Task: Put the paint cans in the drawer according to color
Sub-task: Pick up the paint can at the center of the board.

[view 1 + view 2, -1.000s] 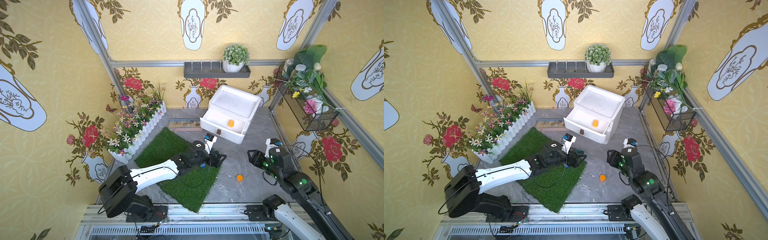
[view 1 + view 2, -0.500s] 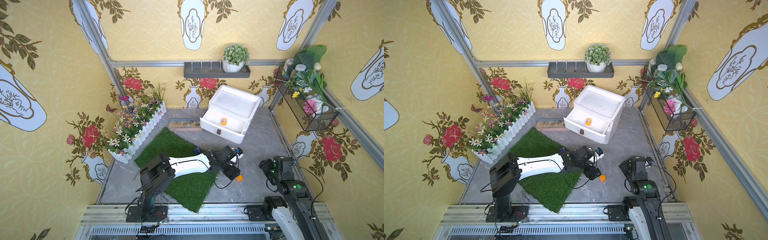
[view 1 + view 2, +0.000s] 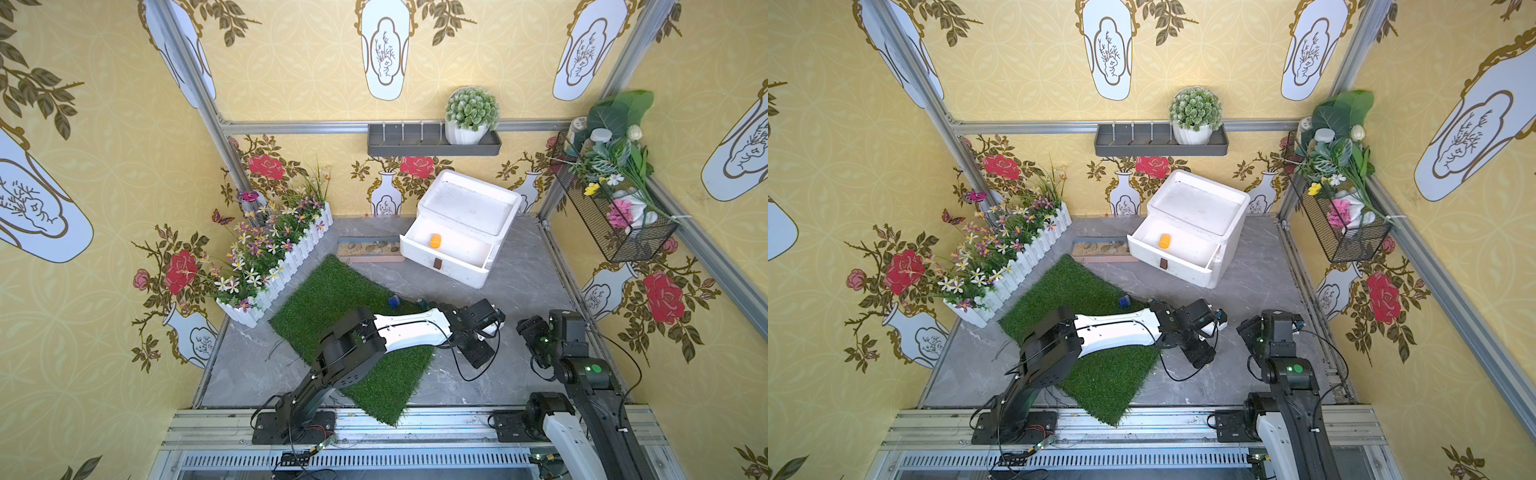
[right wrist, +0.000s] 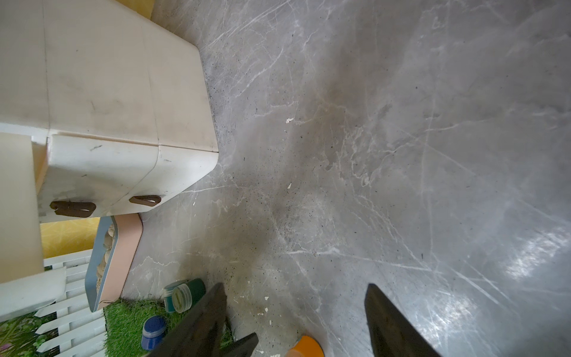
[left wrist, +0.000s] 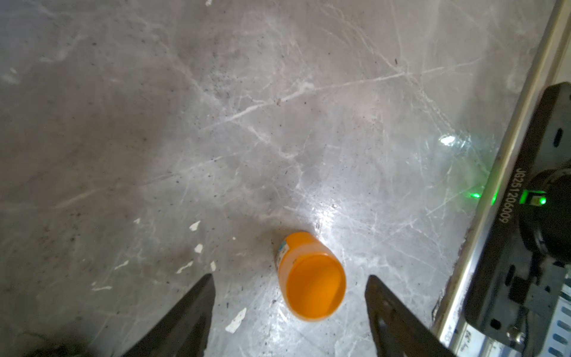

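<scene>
Over at ten o'clock from my left gripper (image 5: 289,276), a blue can (image 3: 394,301) and a teal-green can (image 4: 183,295) sat at the grass mat's (image 3: 332,299) far edge. Between my left fingers (image 5: 185,315), spread wide, an orange can (image 5: 310,278) stood upright on the grey floor (image 5: 278,123). Its long axis ran straight up, base down on bare marble. It stood nearer one finger, touching neither. A metal rail (image 5: 494,191) bounded that floor. At twelve o'clock stood the drawer chest (image 3: 469,203), top drawer (image 3: 457,270) open, a second orange can (image 3: 435,240) lying inside, axis about twelve-to-six. My right gripper (image 4: 295,284), near three o'clock, hung open and empty.
</scene>
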